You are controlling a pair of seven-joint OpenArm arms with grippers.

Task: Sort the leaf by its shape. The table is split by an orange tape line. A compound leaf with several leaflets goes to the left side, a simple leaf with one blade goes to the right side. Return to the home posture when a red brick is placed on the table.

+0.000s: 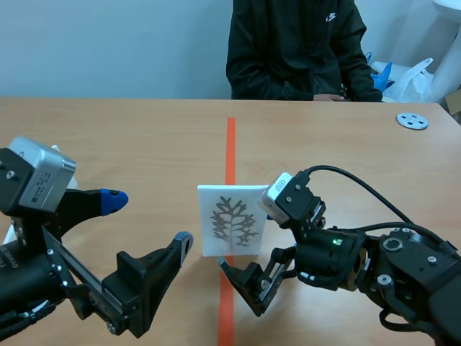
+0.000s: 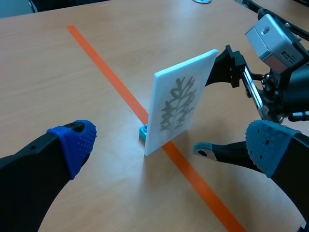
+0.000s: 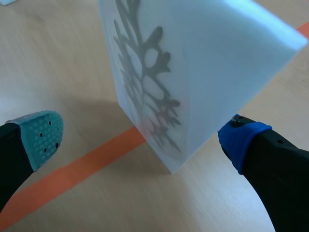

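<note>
You've got a light wood table [image 1: 108,137] with a pale wall behind it. Starting left: your left gripper [image 1: 150,220] hangs low over the table, fingers spread wide with nothing in them. The white lettering on that arm [image 1: 9,257] is cut off, so I can't read it. The white card [image 1: 230,220] with a grey many-leaflet leaf stands upright right on the orange tape line [image 1: 230,144], in a small teal holder [image 2: 143,131]. Your right gripper [image 3: 140,140] straddles the card with its fingers apart, the blue pad [image 3: 241,137] just beside the card's edge. A person in a black jacket [image 1: 295,50] sits across the table; their chest logo is too small to read. Far right, there's a grey disc [image 1: 412,120] and a white plastic bag [image 1: 414,79].
</note>
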